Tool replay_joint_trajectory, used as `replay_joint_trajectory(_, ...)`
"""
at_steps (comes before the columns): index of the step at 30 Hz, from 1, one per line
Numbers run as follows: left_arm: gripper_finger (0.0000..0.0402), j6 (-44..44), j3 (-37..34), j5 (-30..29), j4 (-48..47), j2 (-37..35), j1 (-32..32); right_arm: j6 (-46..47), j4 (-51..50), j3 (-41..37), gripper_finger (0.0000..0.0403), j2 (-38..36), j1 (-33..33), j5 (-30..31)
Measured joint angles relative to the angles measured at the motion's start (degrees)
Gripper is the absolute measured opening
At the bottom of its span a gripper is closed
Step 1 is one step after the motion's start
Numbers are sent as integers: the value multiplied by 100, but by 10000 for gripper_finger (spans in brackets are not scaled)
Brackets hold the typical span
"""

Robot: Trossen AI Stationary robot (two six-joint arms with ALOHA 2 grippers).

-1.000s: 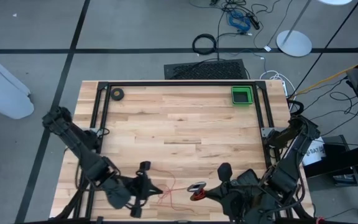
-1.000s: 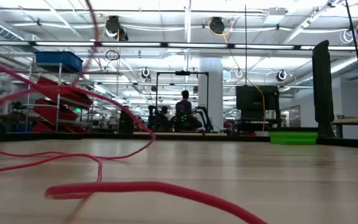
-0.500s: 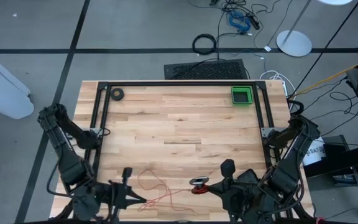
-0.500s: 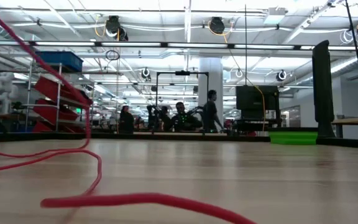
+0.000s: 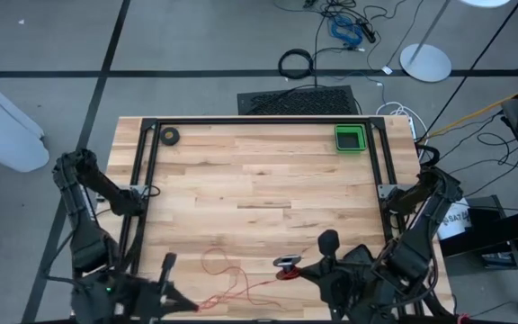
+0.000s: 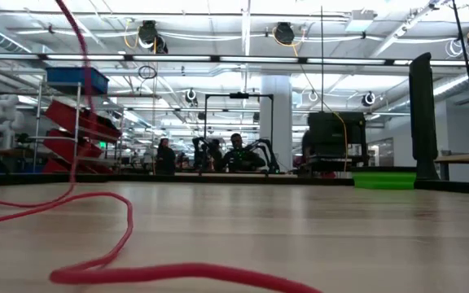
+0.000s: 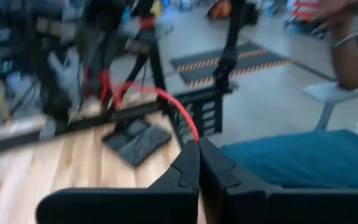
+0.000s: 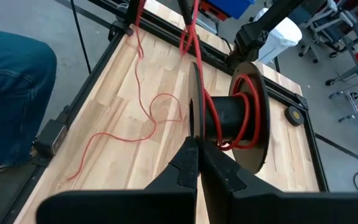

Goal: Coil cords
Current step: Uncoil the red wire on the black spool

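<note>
The cords are one thin red wire [image 5: 220,267], partly wound on a dark spool [image 8: 229,118] with two round flanges. The rest lies in loose loops on the wooden table [image 5: 259,180] near its front edge, also in the low view [image 6: 120,236]. My right gripper [image 5: 299,267] is shut on the spool at the front middle. My left gripper [image 5: 187,300] is at the front left, shut on the wire [image 7: 160,96] a stretch away from the spool. My left gripper pinches a single strand of the red wire [image 7: 194,135] between its two fingertips, the fingers nearly level. From there the wire arcs away toward the spool. My right gripper pinches the rim of the spool's near flange [image 8: 195,121] between its two fingers, slanting down from the right side. The spool is lifted clear of the table, flanges on edge, wire turns showing on its hub [image 8: 244,115].
A green tray [image 5: 350,139] sits at the far right and a small dark tape roll [image 5: 169,136] at the far left. A black frame [image 5: 259,121] borders the table. A person in jeans [image 8: 11,68] stands close to the near edge.
My left gripper has gone toward the table's left and near edge and risen, staying shut on the wire. The wire has been drawn out longer from the spool, and its loose loops have slid leftward along the table. The spool has stayed put.
</note>
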Motion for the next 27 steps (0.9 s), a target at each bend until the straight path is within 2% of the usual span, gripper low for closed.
replay_joint_trajectory(5,1,1139,0,-60,885,20,-181,80,27,0,0,63,-165,-474)
replay_joint_trajectory(12,1,2174,0,-80,1511,190,-109,-343,385,0,0,277,-450,-1101)
replay_joint_trajectory(20,1,2773,0,-195,2131,459,311,-1240,1268,0,0,516,-744,-2229)
replay_joint_trajectory(27,1,2828,0,-382,2259,542,571,-1614,1548,0,0,748,-923,-3168)
